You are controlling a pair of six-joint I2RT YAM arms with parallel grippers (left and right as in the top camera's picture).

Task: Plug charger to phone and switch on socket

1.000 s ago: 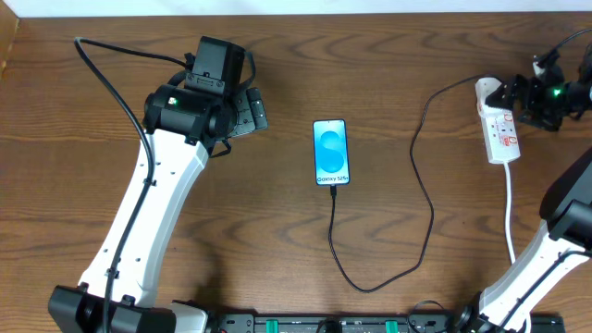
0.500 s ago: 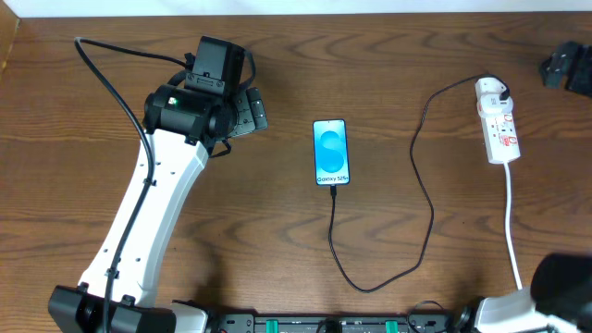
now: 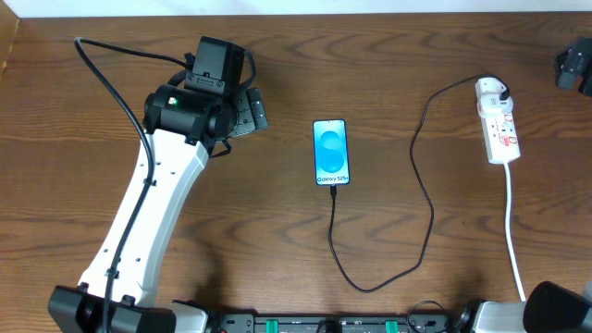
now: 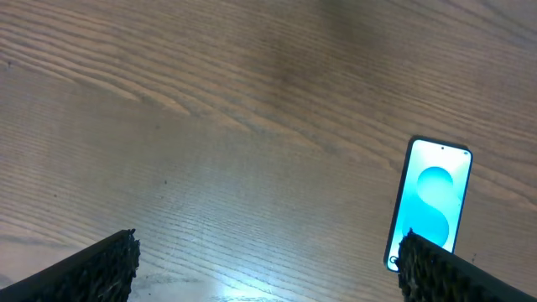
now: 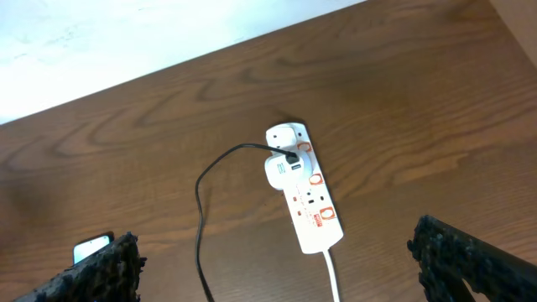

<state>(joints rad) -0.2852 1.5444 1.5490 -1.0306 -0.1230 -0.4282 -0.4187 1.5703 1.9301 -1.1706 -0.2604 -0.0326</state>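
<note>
The phone (image 3: 331, 152) lies face up mid-table, its screen lit blue; it also shows in the left wrist view (image 4: 432, 201). The black charger cable (image 3: 427, 208) meets the phone's lower edge, loops toward the front and runs up to the white adapter (image 3: 491, 90), which sits in the far end of the white power strip (image 3: 500, 131). The strip also shows in the right wrist view (image 5: 307, 198). My left gripper (image 3: 252, 111) is open and empty, left of the phone. My right gripper (image 5: 281, 268) is open and empty, high above the strip; overhead it shows only at the right edge (image 3: 573, 70).
The strip's white cord (image 3: 511, 222) runs toward the front right. The left arm (image 3: 157, 203) crosses the left half of the wooden table. A pale wall borders the table's far edge (image 5: 126, 42).
My right gripper has left the adapter end of the power strip and drawn back up to the right edge of the overhead view. The left arm, phone and cable have not moved.
</note>
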